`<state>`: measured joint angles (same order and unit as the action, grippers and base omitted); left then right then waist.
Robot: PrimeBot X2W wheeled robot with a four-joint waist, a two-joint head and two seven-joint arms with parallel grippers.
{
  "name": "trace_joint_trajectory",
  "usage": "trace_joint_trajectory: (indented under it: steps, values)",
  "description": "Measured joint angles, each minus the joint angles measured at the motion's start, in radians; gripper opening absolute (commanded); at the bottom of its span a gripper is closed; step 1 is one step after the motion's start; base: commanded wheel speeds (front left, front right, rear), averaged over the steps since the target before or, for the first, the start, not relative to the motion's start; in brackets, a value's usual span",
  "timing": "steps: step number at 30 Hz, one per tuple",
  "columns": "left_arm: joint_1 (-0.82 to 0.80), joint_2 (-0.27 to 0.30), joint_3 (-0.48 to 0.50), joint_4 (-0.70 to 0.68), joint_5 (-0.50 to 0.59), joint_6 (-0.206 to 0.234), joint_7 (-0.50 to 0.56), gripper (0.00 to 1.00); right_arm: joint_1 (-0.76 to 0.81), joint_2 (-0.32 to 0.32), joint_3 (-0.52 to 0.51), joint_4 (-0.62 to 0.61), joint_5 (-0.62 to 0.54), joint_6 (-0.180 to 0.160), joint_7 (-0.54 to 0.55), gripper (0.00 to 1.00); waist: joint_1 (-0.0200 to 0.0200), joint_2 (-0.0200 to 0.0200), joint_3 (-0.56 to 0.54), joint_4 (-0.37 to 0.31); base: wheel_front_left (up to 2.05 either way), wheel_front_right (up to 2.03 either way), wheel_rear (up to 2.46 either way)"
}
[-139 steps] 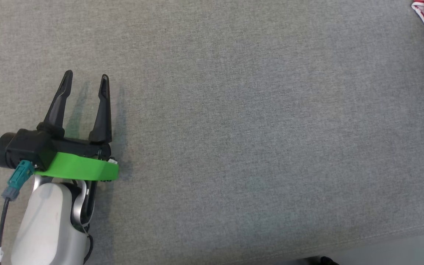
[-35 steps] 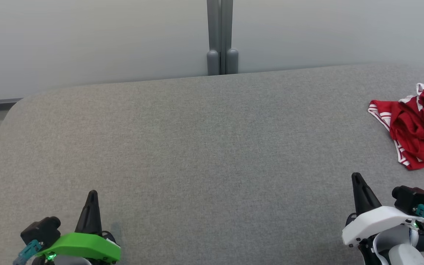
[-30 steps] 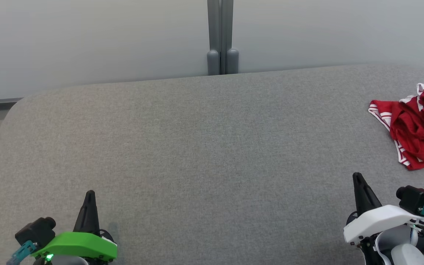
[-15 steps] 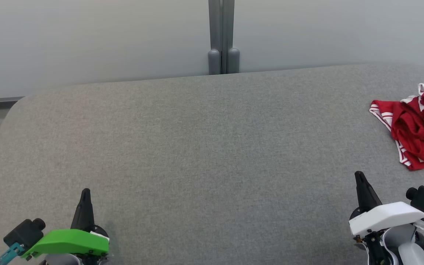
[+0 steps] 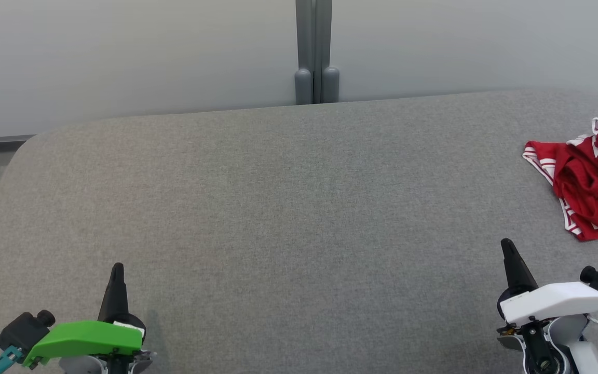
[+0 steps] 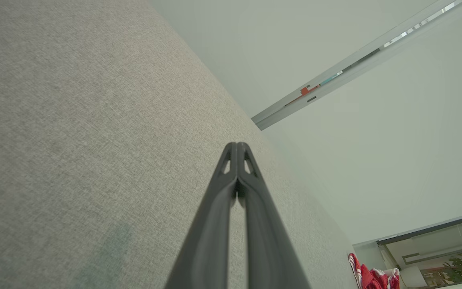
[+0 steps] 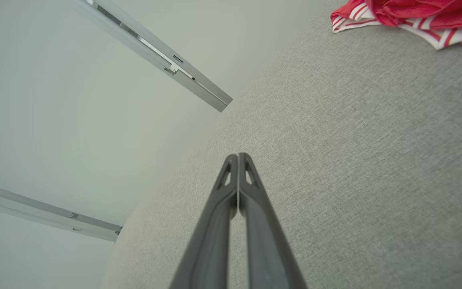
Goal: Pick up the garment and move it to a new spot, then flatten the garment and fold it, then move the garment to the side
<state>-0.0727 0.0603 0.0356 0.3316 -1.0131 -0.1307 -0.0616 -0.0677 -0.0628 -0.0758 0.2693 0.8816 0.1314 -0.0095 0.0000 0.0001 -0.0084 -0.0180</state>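
A crumpled red garment (image 5: 589, 182) with white-striped trim lies at the far right edge of the grey table (image 5: 288, 208). The right wrist view has the garment (image 7: 407, 16) at its top right, and the left wrist view shows the garment (image 6: 371, 277) small at its lower right. My left gripper (image 5: 117, 267) sits low at the front left, fingers pressed together and empty. At the front right my right gripper (image 5: 506, 243) is shut too, holding nothing, a short way in front of the garment and not touching it.
A pale wall with a grey vertical post (image 5: 315, 52) runs behind the table's far edge. The table's left corner (image 5: 24, 150) is rounded, with a drop beyond it. Bare grey cloth spreads between the two grippers.
Both grippers have drifted slightly outward. The garment lies where it was. Seconds earlier the head looked straight down at an open left gripper.
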Motion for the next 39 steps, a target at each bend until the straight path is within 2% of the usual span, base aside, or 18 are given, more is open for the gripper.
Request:
trace_joint_trajectory:
  steps: [39]
  values:
    - [-0.016, -0.006, 0.046, -0.049, -0.351, 0.000, 0.104, 0.00, -0.020, 0.009, -0.022, -0.013, 0.424, -0.001, 0.071, 0.00, 0.0000, 0.0000, 0.006, 0.009, 0.00, 0.00, 0.00]
